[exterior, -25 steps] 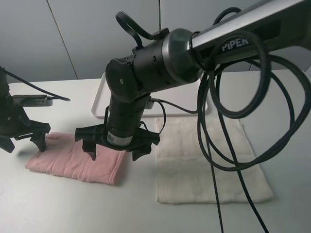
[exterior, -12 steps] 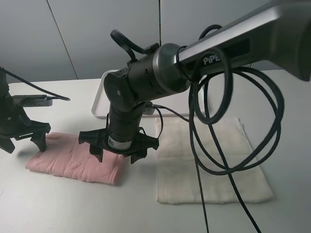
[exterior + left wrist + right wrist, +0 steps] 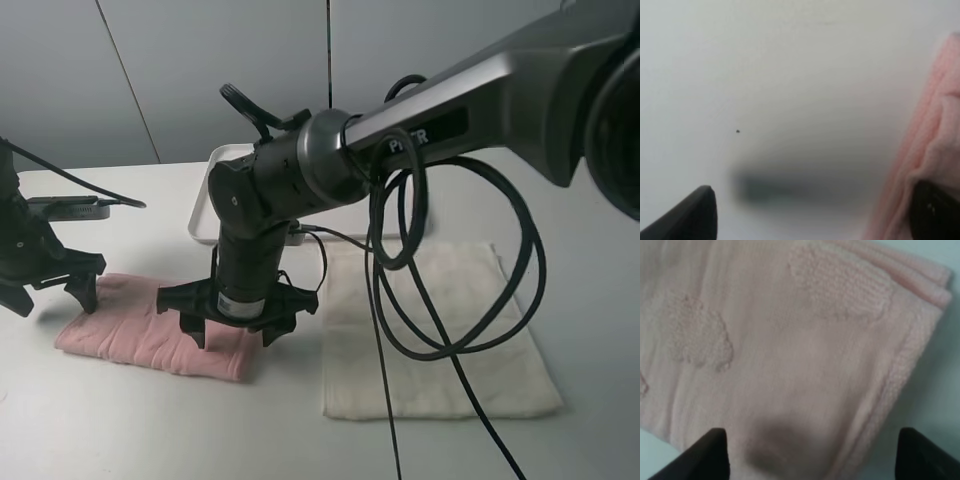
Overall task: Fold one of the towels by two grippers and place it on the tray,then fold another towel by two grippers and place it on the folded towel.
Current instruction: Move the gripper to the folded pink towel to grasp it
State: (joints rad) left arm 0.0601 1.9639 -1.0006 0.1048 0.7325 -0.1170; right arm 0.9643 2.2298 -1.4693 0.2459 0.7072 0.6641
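**Pink towel.** The pink towel (image 3: 140, 335) lies folded into a strip on the counter (image 3: 120, 420), at the near left. It is not on the tray (image 3: 203, 205). The tray sits at the far side of the counter, partly hidden behind the right arm (image 3: 300, 175).

**Left jaws.** Open wide, positioned at the left end of the pink towel. In the left wrist view, one fingertip (image 3: 935, 212) sits at the towel's edge and the other is over bare counter. Nothing is pinched between them.

**Right jaws.** Open, pointing straight down over the right end of the pink towel. In the right wrist view, the two fingertips (image 3: 710, 455) stand well apart, with the towel's top face spread between them. Whether the tips touch the cloth cannot be told.

**Cream towel.** The cream towel (image 3: 430, 330) lies flat and unfolded on the counter, to the right of the pink towel. A strip of bare counter separates the two.
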